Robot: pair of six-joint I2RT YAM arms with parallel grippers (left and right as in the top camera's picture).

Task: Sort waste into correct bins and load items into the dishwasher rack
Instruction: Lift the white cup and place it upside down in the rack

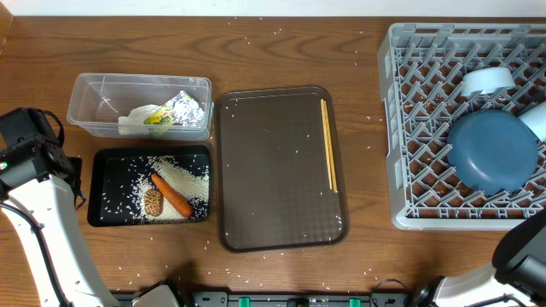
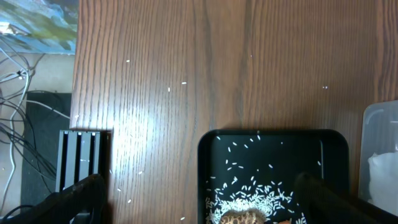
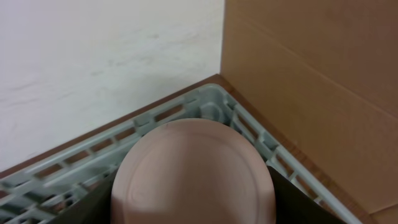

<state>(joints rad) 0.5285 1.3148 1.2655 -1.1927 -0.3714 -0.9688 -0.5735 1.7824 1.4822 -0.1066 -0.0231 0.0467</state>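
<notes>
The grey dishwasher rack (image 1: 409,128) holds the dark blue plate (image 1: 493,152) and a white cup (image 1: 488,81). In the right wrist view my right gripper (image 3: 194,211) is shut on a pale round cup (image 3: 194,174), base toward the camera, over a corner of the rack (image 3: 211,106). The chopsticks (image 1: 328,145) lie on the brown tray (image 1: 273,170). The black tray (image 1: 107,213) holds rice (image 1: 183,175), a carrot (image 1: 172,196) and a brown lump (image 1: 153,201). Foil (image 1: 186,109), wrapper (image 1: 156,119) and napkin (image 1: 132,125) sit in the clear container (image 1: 94,94). My left gripper (image 2: 202,199) hangs open above the black tray's (image 2: 211,149) left end.
Loose rice grains are scattered over the wooden table (image 1: 367,51). A cardboard box (image 3: 311,74) stands just beyond the rack's corner. In the left wrist view the table's edge (image 2: 74,93) shows, with cables and a black block (image 2: 81,155) past it. My right arm (image 1: 520,256) crosses the bottom right.
</notes>
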